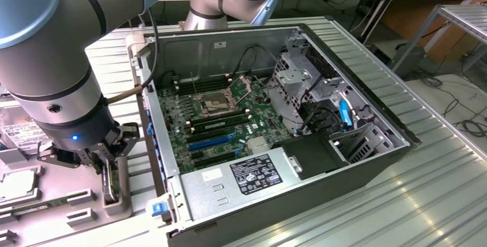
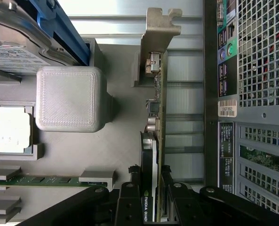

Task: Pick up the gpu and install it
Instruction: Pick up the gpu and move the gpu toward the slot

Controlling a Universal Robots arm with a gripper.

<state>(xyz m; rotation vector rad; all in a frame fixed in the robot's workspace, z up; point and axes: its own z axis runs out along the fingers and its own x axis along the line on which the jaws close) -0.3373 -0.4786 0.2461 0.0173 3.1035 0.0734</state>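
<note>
The gpu [image 2: 159, 117] stands on edge in a slot of the grey holder tray [image 2: 115, 155], its silver bracket [image 2: 160, 28] at the far end and a black face with a label toward me. My gripper [image 2: 151, 205] straddles the card's near end, and both black fingers [image 2: 127, 200] press against its two sides. In the exterior view the gripper [image 1: 102, 164] hangs low over the tray at the exterior view's left, beside the open computer case [image 1: 365, 167], with the gpu [image 1: 112, 185] upright between its jaws.
The motherboard [image 1: 220, 116] lies in the case with its expansion slots [image 1: 209, 141] exposed, next to a power supply [image 1: 243, 181] and drive cage [image 1: 304, 81]. The tray also holds a processor [image 2: 7, 129], a memory stick [image 2: 40, 180], a hard drive [image 2: 17, 52] and a grey block [image 2: 68, 99].
</note>
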